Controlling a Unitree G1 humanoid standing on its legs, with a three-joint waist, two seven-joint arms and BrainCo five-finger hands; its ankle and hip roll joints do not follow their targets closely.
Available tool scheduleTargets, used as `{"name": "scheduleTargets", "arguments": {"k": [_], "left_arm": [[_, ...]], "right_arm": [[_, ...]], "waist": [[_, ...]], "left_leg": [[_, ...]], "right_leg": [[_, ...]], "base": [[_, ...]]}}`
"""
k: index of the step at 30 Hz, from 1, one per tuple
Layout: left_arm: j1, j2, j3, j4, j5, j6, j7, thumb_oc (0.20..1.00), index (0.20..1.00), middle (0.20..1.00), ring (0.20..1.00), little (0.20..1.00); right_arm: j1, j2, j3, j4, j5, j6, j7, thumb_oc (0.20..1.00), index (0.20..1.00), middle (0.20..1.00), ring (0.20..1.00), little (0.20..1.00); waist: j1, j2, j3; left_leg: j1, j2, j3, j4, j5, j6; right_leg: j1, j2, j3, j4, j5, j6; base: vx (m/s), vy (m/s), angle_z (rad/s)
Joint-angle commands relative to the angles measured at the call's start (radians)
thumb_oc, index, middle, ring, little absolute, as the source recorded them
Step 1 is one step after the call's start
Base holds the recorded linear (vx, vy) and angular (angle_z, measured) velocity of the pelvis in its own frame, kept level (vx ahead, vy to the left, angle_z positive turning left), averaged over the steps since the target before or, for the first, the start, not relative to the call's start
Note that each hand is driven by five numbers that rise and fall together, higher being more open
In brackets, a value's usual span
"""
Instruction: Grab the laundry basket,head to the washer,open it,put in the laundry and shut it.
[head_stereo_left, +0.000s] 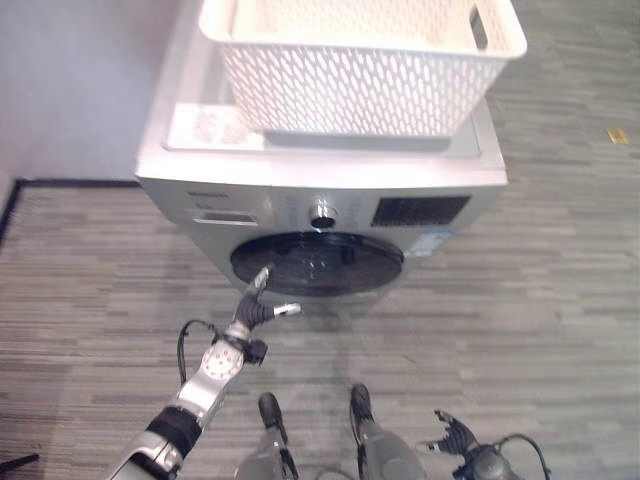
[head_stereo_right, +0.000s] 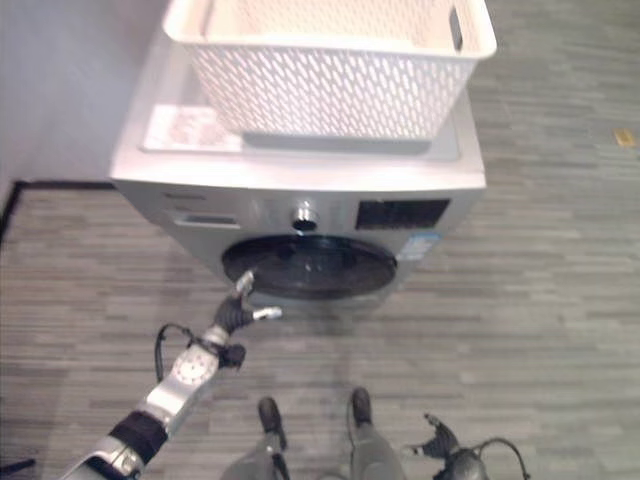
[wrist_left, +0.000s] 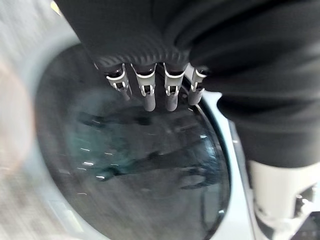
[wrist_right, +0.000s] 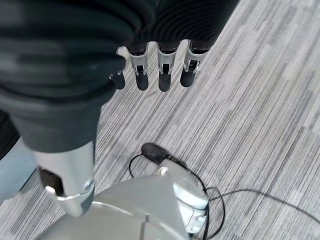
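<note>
Nearest the camera, low at the robot's right side, the right hand (head_stereo_left: 455, 437) hangs over the striped floor (wrist_right: 260, 115), fingers loosely extended and holding nothing. Farther forward, the left hand (head_stereo_left: 262, 308) reaches toward the lower left rim of the washer door (head_stereo_left: 318, 263), a dark round glass porthole; its fingers (wrist_left: 150, 97) are straight and spread just before the glass, grasping nothing, and whether they touch the door cannot be told. Beyond it, the washer (head_stereo_right: 300, 170) stands against a pale wall, a control knob (head_stereo_left: 322, 213) centred above the door, which appears closed. Farthest, the white perforated laundry basket (head_stereo_left: 360, 75) rests on the washer's top panel; its contents cannot be seen. Judged from this arrangement, carrying and approach are complete and door opening is in hand. The next move probably calls for the left fingers to find the door's edge or catch, hook it, and swing the door outward.
</note>
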Motion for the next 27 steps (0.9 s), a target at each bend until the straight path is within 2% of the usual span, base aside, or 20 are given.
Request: {"name": "scheduleTargets", "arguments": {"k": [1, 2, 3, 4, 5, 6, 8, 9, 10, 11, 12, 14, 16, 21, 24, 27], "left_arm": [[0.033, -0.005, 0.052, 0.074, -0.087, -0.013, -0.121, 1.0, 1.0, 1.0, 1.0, 1.0], [0.149, -0.027, 0.104, 0.12, -0.13, 0.014, -0.182, 1.0, 1.0, 1.0, 1.0, 1.0], [0.169, -0.029, 0.111, 0.131, -0.112, 0.021, -0.183, 1.0, 1.0, 1.0, 1.0, 1.0], [0.169, -0.029, 0.111, 0.131, -0.112, 0.021, -0.183, 1.0, 1.0, 1.0, 1.0, 1.0], [0.191, -0.03, 0.127, 0.158, -0.086, 0.024, -0.171, 1.0, 1.0, 1.0, 1.0, 1.0], [0.21, -0.044, 0.15, 0.205, -0.035, 0.023, -0.16, 1.0, 1.0, 1.0, 1.0, 1.0], [0.224, -0.05, 0.173, 0.261, 0.027, 0.026, -0.138, 1.0, 1.0, 1.0, 1.0, 1.0], [0.224, -0.05, 0.173, 0.261, 0.027, 0.026, -0.138, 1.0, 1.0, 1.0, 1.0, 1.0], [0.226, -0.078, 0.207, 0.374, 0.064, 0.037, -0.099, 1.0, 1.0, 1.0, 1.0, 1.0], [0.225, -0.079, 0.207, 0.377, 0.064, 0.035, -0.099, 1.0, 1.0, 1.0, 1.0, 1.0], [0.23, -0.114, 0.257, 0.492, 0.076, 0.047, -0.072, 1.0, 1.0, 1.0, 1.0, 1.0], [0.225, -0.126, 0.266, 0.549, 0.086, 0.054, -0.064, 1.0, 1.0, 1.0, 1.0, 1.0], [0.233, -0.161, 0.314, 0.653, 0.101, 0.067, -0.04, 1.0, 1.0, 1.0, 1.0, 1.0], [0.233, -0.162, 0.314, 0.653, 0.101, 0.067, -0.04, 1.0, 1.0, 1.0, 1.0, 1.0], [0.227, -0.196, 0.297, 0.656, 0.075, 0.066, -0.041, 1.0, 1.0, 1.0, 1.0, 1.0], [0.223, -0.197, 0.29, 0.646, 0.072, 0.065, -0.04, 1.0, 1.0, 1.0, 1.0, 1.0]], "right_arm": [[0.033, 0.0, -0.035, 0.049, -0.012, 0.015, 0.022, 1.0, 1.0, 1.0, 1.0, 1.0], [0.031, 0.022, -0.068, 0.103, 0.008, 0.026, 0.034, 1.0, 1.0, 1.0, 1.0, 1.0], [0.028, 0.026, -0.077, 0.105, 0.014, 0.026, 0.036, 1.0, 1.0, 1.0, 1.0, 1.0], [0.028, 0.026, -0.077, 0.105, 0.014, 0.026, 0.036, 1.0, 1.0, 1.0, 1.0, 1.0], [0.014, 0.029, -0.086, 0.113, 0.025, 0.026, 0.034, 1.0, 1.0, 1.0, 1.0, 1.0], [0.003, 0.041, -0.094, 0.122, 0.032, 0.026, 0.027, 1.0, 1.0, 1.0, 1.0, 1.0], [-0.01, 0.046, -0.09, 0.124, 0.03, 0.027, 0.025, 1.0, 1.0, 1.0, 1.0, 1.0], [-0.011, 0.046, -0.09, 0.124, 0.03, 0.027, 0.025, 1.0, 1.0, 1.0, 1.0, 1.0], [-0.033, 0.057, -0.078, 0.136, 0.035, 0.03, 0.019, 1.0, 1.0, 1.0, 1.0, 1.0], [-0.034, 0.056, -0.078, 0.137, 0.035, 0.03, 0.019, 1.0, 1.0, 1.0, 1.0, 1.0], [-0.032, 0.085, -0.083, 0.162, 0.044, 0.028, 0.01, 1.0, 1.0, 1.0, 1.0, 1.0], [-0.026, 0.094, -0.081, 0.172, 0.049, 0.029, 0.009, 1.0, 1.0, 1.0, 1.0, 1.0], [-0.005, 0.114, -0.08, 0.216, 0.037, 0.035, 0.01, 1.0, 1.0, 1.0, 1.0, 1.0], [-0.006, 0.114, -0.079, 0.216, 0.037, 0.034, 0.01, 1.0, 1.0, 1.0, 1.0, 1.0], [-0.008, 0.117, -0.082, 0.257, 0.06, 0.039, 0.0, 1.0, 1.0, 1.0, 1.0, 1.0], [-0.011, 0.114, -0.08, 0.254, 0.065, 0.036, -0.004, 1.0, 1.0, 1.0, 1.0, 1.0]], "waist": [[0.001, -0.035, -0.037], [0.027, -0.022, -0.06], [0.033, -0.014, -0.062], [0.033, -0.013, -0.063], [0.037, -0.003, -0.055], [0.044, 0.01, -0.055], [0.062, 0.019, -0.073], [0.062, 0.019, -0.073], [0.077, 0.011, -0.073], [0.075, 0.012, -0.07], [0.102, -0.018, -0.064], [0.104, -0.027, -0.073], [0.121, -0.042, -0.122], [0.119, -0.042, -0.121], [0.126, -0.042, -0.158], [0.126, -0.041, -0.163]], "left_leg": [[0.08, -0.01, -0.04, 0.012, -0.08, -0.005], [0.119, -0.051, -0.085, 0.037, -0.107, 0.032], [0.127, -0.058, -0.1, 0.042, -0.111, 0.044], [0.126, -0.057, -0.099, 0.042, -0.111, 0.044], [0.142, -0.065, -0.117, 0.043, -0.114, 0.058], [0.176, -0.072, -0.134, 0.037, -0.127, 0.062], [0.19, -0.069, -0.143, 0.027, -0.137, 0.056], [0.19, -0.069, -0.144, 0.027, -0.137, 0.056], [0.212, -0.065, -0.142, 0.028, -0.145, 0.051], [0.216, -0.063, -0.143, 0.027, -0.146, 0.05], [0.233, -0.065, -0.148, 0.043, -0.155, 0.04], [0.237, -0.063, -0.155, 0.039, -0.15, 0.037], [0.25, -0.054, -0.172, 0.012, -0.147, 0.02], [0.251, -0.054, -0.174, 0.012, -0.147, 0.02], [0.225, -0.035, -0.217, 0.012, -0.124, -0.012], [0.22, -0.032, -0.222, 0.012, -0.123, -0.016]], "right_leg": [[0.109, -0.054, -0.026, 0.071, -0.086, 0.076], [0.123, -0.067, -0.017, 0.198, -0.06, 0.086], [0.111, -0.061, -0.004, 0.27, -0.059, 0.084], [0.111, -0.06, -0.004, 0.27, -0.059, 0.084], [0.094, -0.042, 0.017, 0.363, -0.057, 0.08], [0.077, -0.035, 0.02, 0.399, -0.073, 0.077], [0.082, -0.049, -0.024, 0.279, -0.095, 0.056], [0.083, -0.049, -0.025, 0.278, -0.094, 0.056], [0.048, -0.065, -0.056, 0.168, -0.05, 0.055], [0.054, -0.064, -0.058, 0.164, -0.049, 0.054], [0.113, -0.09, -0.133, 0.082, -0.039, 0.066], [0.119, -0.082, -0.118, 0.086, -0.044, 0.06], [0.18, -0.071, -0.162, 0.023, -0.038, 0.061], [0.183, -0.071, -0.165, 0.021, -0.037, 0.061], [0.217, -0.04, -0.192, -0.001, -0.071, 0.037], [0.216, -0.036, -0.191, -0.001, -0.077, 0.034]], "base": [[0.13, 0.172, 0.1], [0.15, 0.223, 0.22], [0.11, 0.184, 0.33], [0.0, 0.103, 0.49], [0.04, 0.096, 0.52], [0.06, 0.096, 0.43], [0.06, -0.012, 0.26], [0.03, -0.112, 0.24], [0.01, -0.08, 0.23], [0.0, -0.169, 0.17], [-0.01, -0.135, 0.11], [0.02, -0.137, 0.09], [0.1, -0.156, 0.41], [0.01, -0.036, 0.15], [0.0, -0.143, 0.35], [-0.03, -0.032, 0.29]]}}
